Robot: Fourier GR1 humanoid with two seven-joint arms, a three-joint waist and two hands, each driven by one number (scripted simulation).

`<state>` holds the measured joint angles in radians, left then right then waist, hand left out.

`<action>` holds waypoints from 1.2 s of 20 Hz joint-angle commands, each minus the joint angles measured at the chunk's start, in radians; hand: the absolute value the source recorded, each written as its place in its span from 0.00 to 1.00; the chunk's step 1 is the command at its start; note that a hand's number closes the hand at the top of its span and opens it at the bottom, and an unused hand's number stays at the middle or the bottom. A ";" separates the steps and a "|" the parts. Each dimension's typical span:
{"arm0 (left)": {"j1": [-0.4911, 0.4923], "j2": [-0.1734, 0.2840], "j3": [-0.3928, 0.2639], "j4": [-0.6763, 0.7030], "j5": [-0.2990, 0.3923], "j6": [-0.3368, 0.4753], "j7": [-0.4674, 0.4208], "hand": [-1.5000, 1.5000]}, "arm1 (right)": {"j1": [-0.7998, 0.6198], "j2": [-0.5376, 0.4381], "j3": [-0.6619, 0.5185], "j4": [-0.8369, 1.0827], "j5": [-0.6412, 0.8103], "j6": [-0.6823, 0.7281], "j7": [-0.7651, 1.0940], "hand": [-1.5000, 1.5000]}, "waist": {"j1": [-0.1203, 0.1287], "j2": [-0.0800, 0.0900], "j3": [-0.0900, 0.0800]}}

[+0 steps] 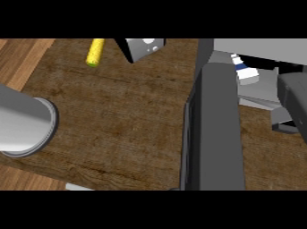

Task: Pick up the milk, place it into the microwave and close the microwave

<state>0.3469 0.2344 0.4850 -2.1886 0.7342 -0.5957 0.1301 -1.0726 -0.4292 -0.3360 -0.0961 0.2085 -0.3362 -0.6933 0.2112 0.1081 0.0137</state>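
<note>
Milk [247, 74] inside open microwave [212, 129]

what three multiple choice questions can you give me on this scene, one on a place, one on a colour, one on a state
1. Where is the milk?
A. left of the microwave door
B. lying on the door
C. right of the door, at the microwave opening

2. What colour is the long thing at the far edge of the counter?
A. yellow
B. red
C. blue

3. How is the microwave door?
A. shut
B. open
C. missing

Answers: 1 C, the carton shows beyond the door's right edge; 2 A, it is plainly yellow; 3 B, the door juts out across the counter.
</note>
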 commanded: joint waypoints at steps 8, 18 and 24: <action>-0.039 0.006 -0.020 0.015 -0.046 0.010 0.012 0.00 | -0.092 0.117 0.078 0.045 0.078 0.001 0.111 0.00 | 0.014 -0.015 -0.008; -0.039 -0.008 -0.046 0.068 -0.075 -0.008 0.014 0.00 | -0.164 0.219 0.066 0.022 0.073 -0.061 0.140 0.00 | -0.017 -0.031 -0.010; -0.059 -0.017 -0.075 0.078 -0.094 -0.017 0.013 0.00 | -0.167 0.232 0.033 0.001 0.054 -0.166 0.135 0.00 | -0.044 -0.035 -0.009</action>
<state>0.2937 0.2299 0.4346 -2.1126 0.6545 -0.6099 0.1396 -1.2153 -0.2456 -0.2604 -0.0688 0.3063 -0.4510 -0.5657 0.1727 0.0871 0.0059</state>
